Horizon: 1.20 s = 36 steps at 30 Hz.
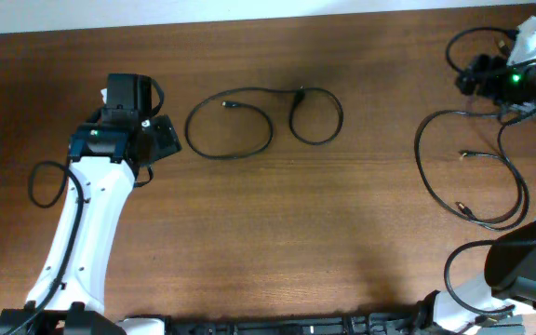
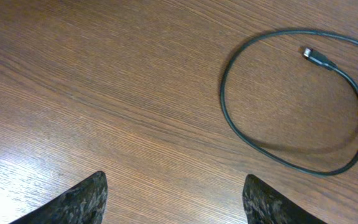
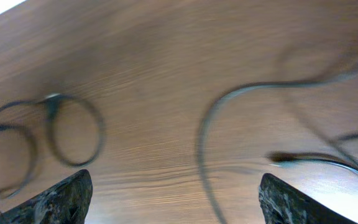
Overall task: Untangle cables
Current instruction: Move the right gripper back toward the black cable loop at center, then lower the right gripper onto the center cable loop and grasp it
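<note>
Cords like these are light, limp and thin, so I expect them to drag and slide over the wood instead of lifting cleanly, and a pull at one spot will tighten any loop further along. The centre cable (image 1: 188,130) lies flat on the table (image 1: 268,251) in two loops side by side that meet at a crossing at the top. One plug (image 2: 316,56) sits inside the larger loop. I would take hold just behind that plug, where the cord is thickest and least likely to slip, and draw it outward through the loop. The right cable (image 1: 417,154) sprawls near the right edge in a wide open curve, well apart from the centre one. Its ends lie inside the curve. Its upper run is lost among the arm's own wiring, so I cannot tell where it finishes.

My left gripper (image 2: 174,177) hangs just beside the larger loop, pointing down at bare wood, jaws spread wide and empty. The right gripper (image 3: 174,175) is at the far right corner, above its cable. Its wrist view is blurred, but the fingers stand wide apart with nothing between them.
</note>
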Motion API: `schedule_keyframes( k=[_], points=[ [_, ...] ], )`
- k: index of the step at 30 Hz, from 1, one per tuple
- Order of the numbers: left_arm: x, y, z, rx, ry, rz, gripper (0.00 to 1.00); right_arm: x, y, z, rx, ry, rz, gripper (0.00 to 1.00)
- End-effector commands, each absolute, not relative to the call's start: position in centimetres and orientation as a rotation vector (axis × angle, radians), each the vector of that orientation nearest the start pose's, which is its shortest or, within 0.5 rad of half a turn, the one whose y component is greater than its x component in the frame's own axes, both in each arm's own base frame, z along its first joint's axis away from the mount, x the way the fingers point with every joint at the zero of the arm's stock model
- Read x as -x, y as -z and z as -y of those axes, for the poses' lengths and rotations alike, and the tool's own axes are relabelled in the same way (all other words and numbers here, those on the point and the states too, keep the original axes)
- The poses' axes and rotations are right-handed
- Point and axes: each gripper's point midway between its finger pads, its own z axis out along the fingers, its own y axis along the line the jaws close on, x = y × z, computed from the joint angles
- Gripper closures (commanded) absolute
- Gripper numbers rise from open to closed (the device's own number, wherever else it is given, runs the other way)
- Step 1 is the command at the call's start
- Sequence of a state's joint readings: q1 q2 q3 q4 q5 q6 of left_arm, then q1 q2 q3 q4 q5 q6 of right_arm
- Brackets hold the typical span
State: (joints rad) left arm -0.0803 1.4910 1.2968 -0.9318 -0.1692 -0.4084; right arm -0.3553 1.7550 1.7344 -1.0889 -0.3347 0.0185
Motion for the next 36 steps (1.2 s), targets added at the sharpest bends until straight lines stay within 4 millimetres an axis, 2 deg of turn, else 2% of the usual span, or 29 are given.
schedule_keyframes(
  k=[1, 4, 8, 13, 15, 17, 20, 21, 24, 27, 36],
  points=[
    [-35.6, -16.7, -2.0, 0.544, -0.11, -2.619, 0.29, -42.4, -22.2, 3.1, -0.174, -0.498, -2.585, 0.15],
    [-35.3, -16.7, -3.7, 0.606, -0.127, -2.613, 0.22, -42.7, -21.6, -2.1, 0.04, -0.525, -2.614, 0.15],
    [-34.6, -16.5, -5.9, 0.707, -0.147, -2.606, 0.18, -42.8, -19.2, -8.9, 0.243, -0.584, -2.662, 0.15],
    [-34.0, -16.3, -6.8, 0.754, -0.15, -2.615, 0.18, -42.4, -14.5, -17.6, 0.473, -0.656, -2.724, 0.19],
    [-33.9, -16.2, -6.8, 0.755, -0.151, -2.62, 0.18, -41.9, -12.6, -20.1, 0.411, -0.695, -2.788, 0.19],
    [-33.9, -16.2, -6.7, 0.755, -0.146, -2.621, 0.18, -41.2, -10.5, -22.2, 0.199, -0.739, -2.897, 0.19],
    [-34.0, -16.2, -6.4, 0.75, -0.121, -2.626, 0.18, -40.6, -8.3, -24.1, -0.109, -0.776, -2.995, 0.19],
    [-34.0, -16.2, -6.4, 0.75, -0.121, -2.627, 0.18, -40.6, -7.7, -24.8, -0.177, -0.807, -3.011, 0.16],
    [-33.9, -16.2, -6.4, 0.751, -0.122, -2.628, 0.18, -40.7, -6.9, -27.3, -0.214, -0.991, -3.009, 0.14],
    [-33.9, -16.2, -6.4, 0.75, -0.122, -2.628, 0.18, -40.9, -6.6, -28.6, -0.188, -1.111, -2.993, 0.16],
    [-34.0, -16.2, -6.3, 0.749, -0.112, -2.629, 0.14, -40.4, -4.4, -28.7, -0.201, -1.137, -3.025, 0.15]
  ],
)
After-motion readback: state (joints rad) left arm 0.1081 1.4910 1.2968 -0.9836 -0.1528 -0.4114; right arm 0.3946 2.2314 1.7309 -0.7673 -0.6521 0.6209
